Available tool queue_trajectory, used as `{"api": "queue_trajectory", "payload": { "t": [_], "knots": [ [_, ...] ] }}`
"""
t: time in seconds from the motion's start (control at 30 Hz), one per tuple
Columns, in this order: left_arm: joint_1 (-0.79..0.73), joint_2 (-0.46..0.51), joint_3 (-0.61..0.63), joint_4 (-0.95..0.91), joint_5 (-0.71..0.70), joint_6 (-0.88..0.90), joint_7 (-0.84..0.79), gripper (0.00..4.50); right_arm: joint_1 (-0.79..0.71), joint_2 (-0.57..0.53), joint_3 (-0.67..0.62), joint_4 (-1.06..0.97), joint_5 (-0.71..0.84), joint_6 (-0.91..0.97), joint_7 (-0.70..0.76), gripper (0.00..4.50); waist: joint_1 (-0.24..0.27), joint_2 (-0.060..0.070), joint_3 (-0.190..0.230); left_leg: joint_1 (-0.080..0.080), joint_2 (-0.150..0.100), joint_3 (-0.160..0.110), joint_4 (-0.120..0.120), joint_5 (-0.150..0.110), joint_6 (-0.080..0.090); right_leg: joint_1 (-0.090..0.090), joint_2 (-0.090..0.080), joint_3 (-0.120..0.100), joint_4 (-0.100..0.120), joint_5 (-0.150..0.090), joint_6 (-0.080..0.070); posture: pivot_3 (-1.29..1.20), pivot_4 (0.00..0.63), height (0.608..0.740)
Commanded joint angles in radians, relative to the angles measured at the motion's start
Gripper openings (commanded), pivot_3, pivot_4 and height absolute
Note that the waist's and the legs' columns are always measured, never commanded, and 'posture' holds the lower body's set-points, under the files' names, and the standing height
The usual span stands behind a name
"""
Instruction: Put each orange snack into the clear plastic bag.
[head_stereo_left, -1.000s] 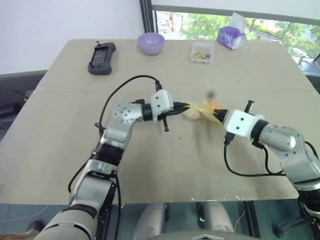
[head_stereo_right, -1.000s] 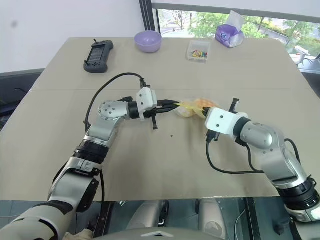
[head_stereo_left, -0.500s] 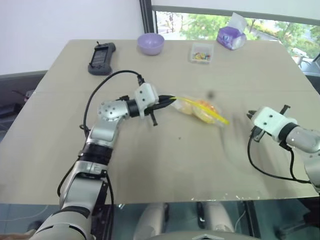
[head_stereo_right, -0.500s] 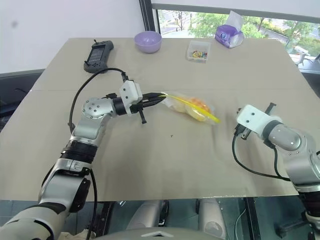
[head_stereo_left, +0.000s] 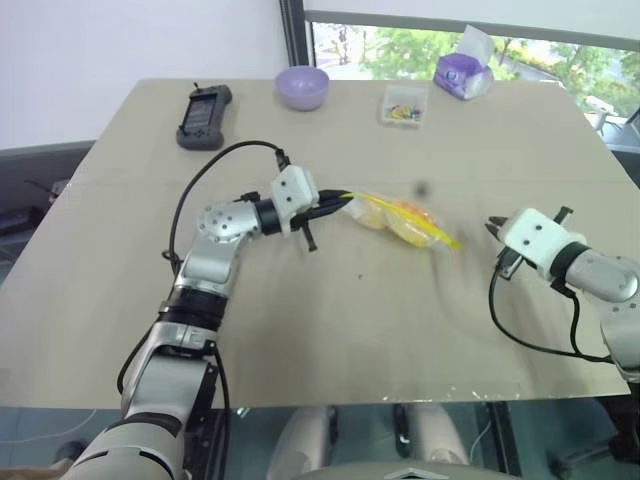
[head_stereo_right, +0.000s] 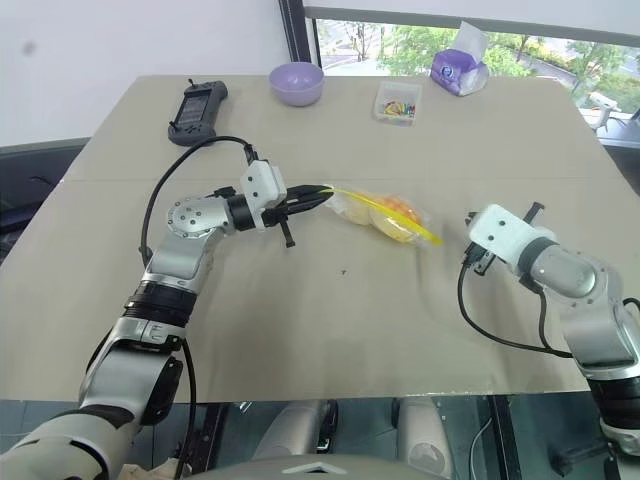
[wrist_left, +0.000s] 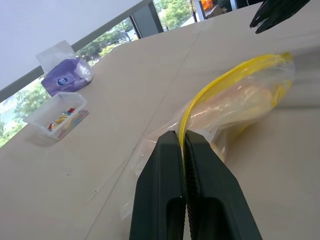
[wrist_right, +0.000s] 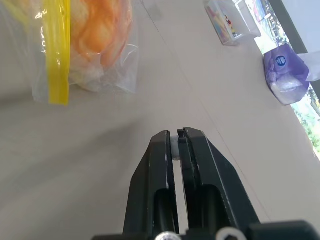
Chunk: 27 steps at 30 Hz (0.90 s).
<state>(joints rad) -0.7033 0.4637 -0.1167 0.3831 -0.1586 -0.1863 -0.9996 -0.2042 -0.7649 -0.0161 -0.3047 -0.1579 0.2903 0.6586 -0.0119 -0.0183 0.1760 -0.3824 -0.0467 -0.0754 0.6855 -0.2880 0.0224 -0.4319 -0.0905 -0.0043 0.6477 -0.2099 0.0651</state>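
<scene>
**Yellow seal strip is your only hold on a loaded bag**

Crinkly film is all that keeps the orange snacks (head_stereo_left: 405, 214) in; you have the left gripper (wrist_left: 184, 146) pressed together on the yellow seal strip (wrist_left: 226, 79) at one end of the clear plastic bag (head_stereo_left: 398, 218), and both snacks look to sit inside it; the mouth does not appear sealed, so if you lift or swing that end the snacks could roll back out onto the table (head_stereo_left: 330, 330); a thin pinch on slick plastic may also slip, judging by how little of the strip sits between the fingers; the bag stretches away from your left gripper toward the right gripper (head_stereo_left: 492, 229), resting on the table; your right gripper stands well apart from the bag's far end, its fingers nearly together on nothing; keep it clear of the loose corner, or a stray nudge could tip the bag open
</scene>
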Motion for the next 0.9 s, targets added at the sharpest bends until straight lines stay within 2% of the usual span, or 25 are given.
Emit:
{"api": "queue_trajectory", "payload": {
  "t": [0.03, 0.07, 0.1, 0.23, 0.43, 0.73, 0.83, 0.9],
  "knots": [
    [0.001, -0.002, 0.019, -0.044, -0.008, -0.006, 0.013, 0.0, -0.004, 0.006, -0.047, -0.051, 0.037, 0.029, -0.002, 1.2, 0.0, 0.0, 0.0, 0.0, 0.0, 0.0, 0.0, 0.0, 0.0, 0.0, 0.0, 0.0, 0.0, 0.0, 0.0, 0.0, 0.15, 0.74],
    [0.002, -0.003, 0.018, -0.044, -0.007, -0.005, 0.015, 0.0, 0.002, 0.01, -0.048, -0.067, 0.061, 0.046, 0.011, 1.79, 0.0, 0.0, 0.0, 0.0, 0.0, 0.0, 0.0, 0.0, 0.0, 0.0, 0.0, 0.0, 0.0, 0.0, 0.0, 0.0, 0.15, 0.74],
    [0.004, -0.003, 0.018, -0.047, -0.007, -0.005, 0.016, 0.0, 0.003, 0.026, -0.053, -0.097, 0.107, 0.071, 0.027, 2.14, 0.0, 0.0, 0.0, 0.0, 0.0, 0.0, 0.0, 0.0, 0.0, 0.0, 0.0, 0.0, 0.0, 0.0, 0.0, 0.0, 0.15, 0.74],
    [0.01, -0.003, 0.017, -0.056, -0.008, -0.002, 0.019, 0.0, -0.02, 0.091, -0.039, -0.218, 0.266, 0.18, 0.075, 2.14, -0.003, 0.0, 0.0, 0.0, 0.001, 0.0, 0.0, 0.0, 0.0, 0.0, 0.0, 0.0, 0.0, 0.0, 0.0, 0.0, 0.15, 0.74],
    [0.016, -0.003, 0.017, -0.069, -0.009, 0.003, 0.024, 0.0, -0.065, 0.123, 0.038, -0.211, 0.288, 0.258, 0.062, 2.14, 0.002, 0.0, 0.0, 0.0, 0.0, -0.001, 0.001, 0.0, 0.0, 0.001, 0.0, 0.0, 0.0, 0.0, 0.0, 0.0, 0.15, 0.74],
    [0.048, 0.004, 0.023, -0.116, -0.011, 0.018, 0.037, 0.0, -0.113, 0.128, 0.088, -0.021, 0.281, 0.221, 0.085, 2.14, 0.0, 0.0, 0.0, 0.0, 0.0, -0.001, 0.001, 0.0, 0.0, 0.0, 0.0, 0.0, 0.0, 0.0, 0.0, 0.0, 0.15, 0.74],
    [0.055, 0.007, 0.027, -0.127, -0.012, 0.026, 0.044, 0.0, -0.116, 0.119, 0.09, -0.009, 0.28, 0.201, 0.096, 1.28, 0.0, 0.0, 0.0, 0.0, 0.0, 0.0, 0.001, 0.0, 0.0, 0.0, 0.0, 0.0, 0.0, 0.0, 0.0, 0.0, 0.15, 0.74],
    [0.061, 0.009, 0.032, -0.138, -0.017, 0.037, 0.049, 0.0, -0.121, 0.113, 0.075, -0.023, 0.286, 0.201, 0.093, 0.28, 0.0, 0.0, 0.0, 0.0, 0.0, 0.0, 0.001, 0.0, 0.0, 0.0, 0.0, 0.0, 0.0, 0.0, 0.0, 0.0, 0.15, 0.74]
  ]
}}
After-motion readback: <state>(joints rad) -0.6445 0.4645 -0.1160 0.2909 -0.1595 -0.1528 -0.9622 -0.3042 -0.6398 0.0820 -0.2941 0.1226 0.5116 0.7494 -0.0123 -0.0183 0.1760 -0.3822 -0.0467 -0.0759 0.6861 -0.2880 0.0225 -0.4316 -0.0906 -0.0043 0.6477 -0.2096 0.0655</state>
